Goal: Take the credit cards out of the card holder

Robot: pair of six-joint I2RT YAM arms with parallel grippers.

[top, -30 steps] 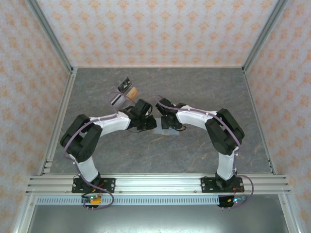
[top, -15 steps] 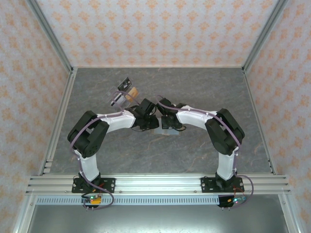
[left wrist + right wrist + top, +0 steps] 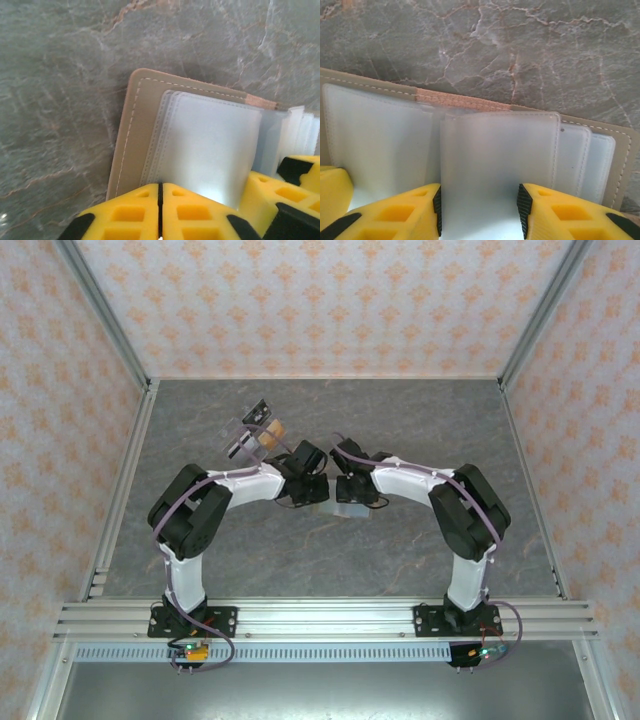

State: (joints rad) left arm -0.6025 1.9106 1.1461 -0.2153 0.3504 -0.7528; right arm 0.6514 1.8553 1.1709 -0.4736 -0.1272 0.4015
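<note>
The grey marbled desk (image 3: 420,420) carries the card holder (image 3: 132,130), lying open and flat near its middle, between the two arms — tan cover, clear sleeves fanned inside. The right gripper (image 3: 479,200) has its jaws apart, astride one clear sleeve (image 3: 495,160). The left gripper (image 3: 160,192) — jaws pressed together — sits over the holder's edge.

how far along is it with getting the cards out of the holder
Done: the tan-grey stitched bifold card holder lies open on the marble table. In hand: the shut left gripper sits over one panel, and the right gripper straddles a frosted plastic sleeve. Left: no cards seen in the sleeves in view; several already lie out on the table.
</note>
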